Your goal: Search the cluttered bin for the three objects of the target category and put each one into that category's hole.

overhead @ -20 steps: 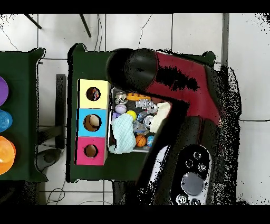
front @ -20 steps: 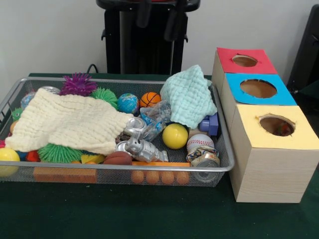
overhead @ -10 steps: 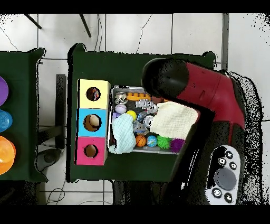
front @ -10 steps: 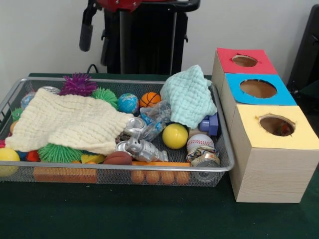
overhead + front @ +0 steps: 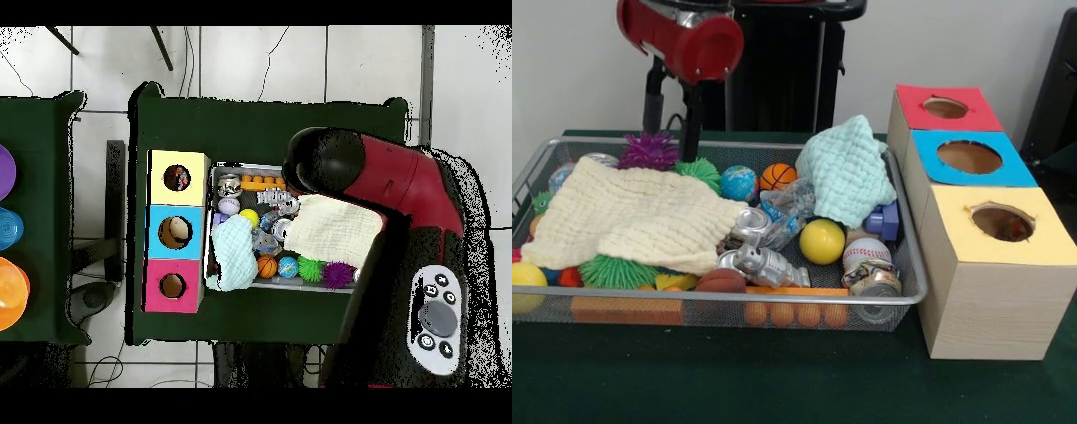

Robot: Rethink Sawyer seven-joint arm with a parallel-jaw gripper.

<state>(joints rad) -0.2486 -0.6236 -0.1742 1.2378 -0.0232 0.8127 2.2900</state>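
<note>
my claw (image 5: 671, 141) hangs spread, holding nothing, high over the near left part of the bin (image 5: 777, 299). the purple spiky ball (image 5: 651, 148) sits well beyond it, just inside the far rim. in the front view one finger seems to drop to the ball's left part and the other to come down to its right, close to the green spiky ball (image 5: 699, 170). neither tip touches a ball. from above my own arm (image 5: 400, 185) covers the claw. nobody told me the category. i count three spiky balls, though, so i judge these are my targets, and the purple one lies off toward the far rim, not straight below me. it is round, so no long axis matters, only centring the gap over it. the third spiky ball (image 5: 616, 272) is at the near left, half under the cream cloth (image 5: 636, 216), which may need shifting. the boxes stand well apart from me, outside the bin's right end: red (image 5: 914, 106) far, blue (image 5: 927, 150) in the middle, yellow (image 5: 1006, 265) near. any carry goes right across the whole bin.
</note>
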